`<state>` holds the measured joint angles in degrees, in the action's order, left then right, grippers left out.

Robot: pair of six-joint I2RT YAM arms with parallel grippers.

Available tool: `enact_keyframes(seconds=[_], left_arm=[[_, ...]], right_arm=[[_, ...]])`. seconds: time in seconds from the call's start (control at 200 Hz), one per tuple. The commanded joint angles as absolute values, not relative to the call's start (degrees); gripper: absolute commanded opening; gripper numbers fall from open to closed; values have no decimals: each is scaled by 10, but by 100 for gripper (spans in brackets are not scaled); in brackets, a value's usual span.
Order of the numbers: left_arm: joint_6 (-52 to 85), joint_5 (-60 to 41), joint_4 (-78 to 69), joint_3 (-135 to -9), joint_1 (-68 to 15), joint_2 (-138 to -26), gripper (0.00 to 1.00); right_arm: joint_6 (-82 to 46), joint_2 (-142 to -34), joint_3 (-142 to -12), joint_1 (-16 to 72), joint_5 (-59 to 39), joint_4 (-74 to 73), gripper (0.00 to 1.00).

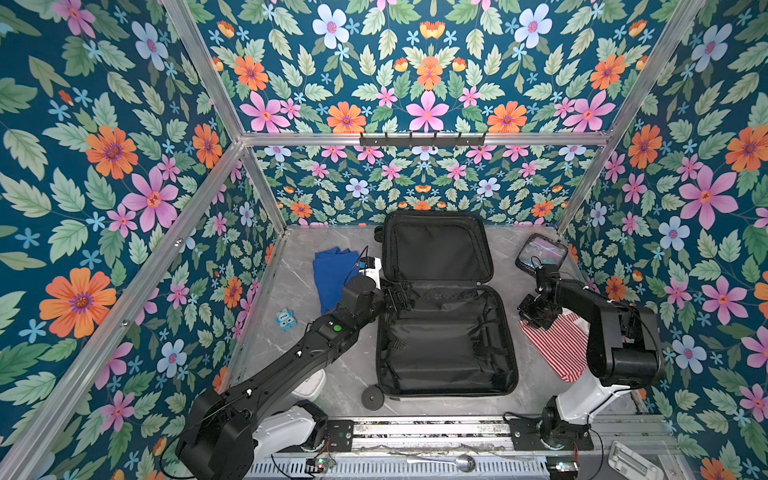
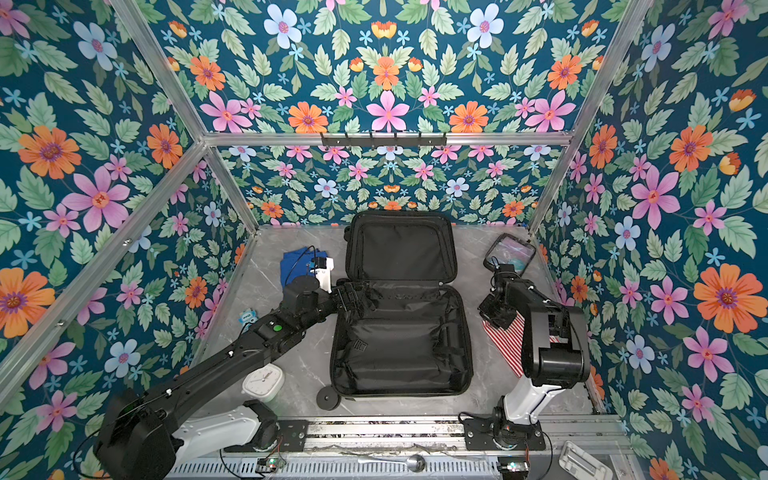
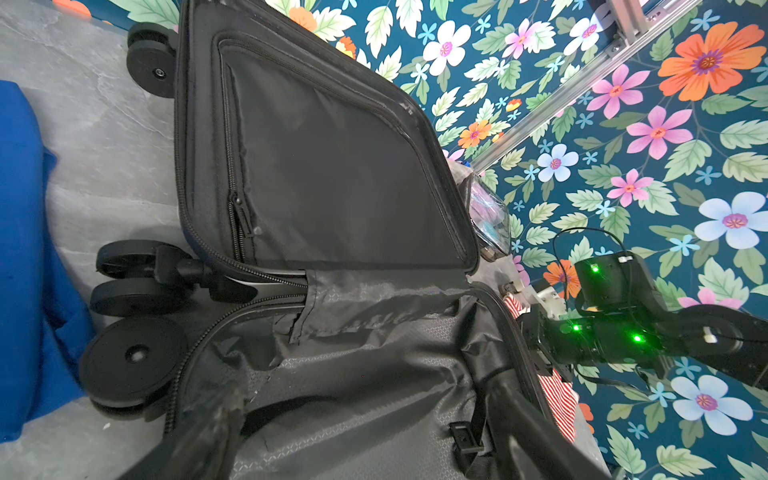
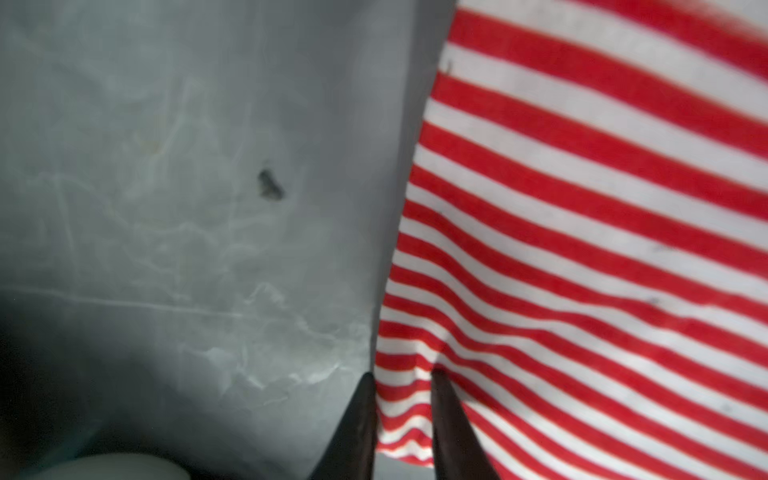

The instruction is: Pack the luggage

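Since the luggage (image 1: 440,332) lies open and empty on the bench (image 1: 353,374), the right gripper (image 4: 401,376) pinches the edge of the striped cloth (image 4: 582,208) beside it, probably for loading; the left gripper (image 1: 398,296) hangs wide open, empty, by the hinge

The luggage (image 1: 440,340) lining was matt black fabric; the desk (image 4: 124,208) looked like smooth grey marble; the striped cloth (image 4: 582,208) was soft knit.

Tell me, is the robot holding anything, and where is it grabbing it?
The right gripper pinches the striped cloth by its edge. The left gripper is open, holding nothing.
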<state>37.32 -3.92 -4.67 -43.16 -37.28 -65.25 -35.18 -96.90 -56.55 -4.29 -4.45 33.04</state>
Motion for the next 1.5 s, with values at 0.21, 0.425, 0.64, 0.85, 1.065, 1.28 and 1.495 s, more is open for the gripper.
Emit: enact_keyframes(seconds=[0.21,0.425,0.64,0.85,1.065,1.28,1.495], left_arm=[[377,-40,-57,-434,-372,-660,93],[377,-52,-66,-439,-373,-674,93],[372,-62,-67,-454,-373,-687,92],[302,-98,-34,-549,-385,-740,94],[224,-134,41,-770,-469,-931,90],[199,-188,129,-1005,-541,-1144,88],[183,-197,178,-1199,-595,-1302,89]], right_arm=[[-314,-911,-533,-18,-48,373,16],[-310,-828,-483,-18,-41,390,24],[-338,-773,-512,-25,-32,405,65],[-362,-767,-531,-165,-121,410,69],[-372,-734,-503,-304,-162,418,71],[-361,-706,-465,-407,-160,430,77],[-354,-720,-434,-445,-174,412,77]])
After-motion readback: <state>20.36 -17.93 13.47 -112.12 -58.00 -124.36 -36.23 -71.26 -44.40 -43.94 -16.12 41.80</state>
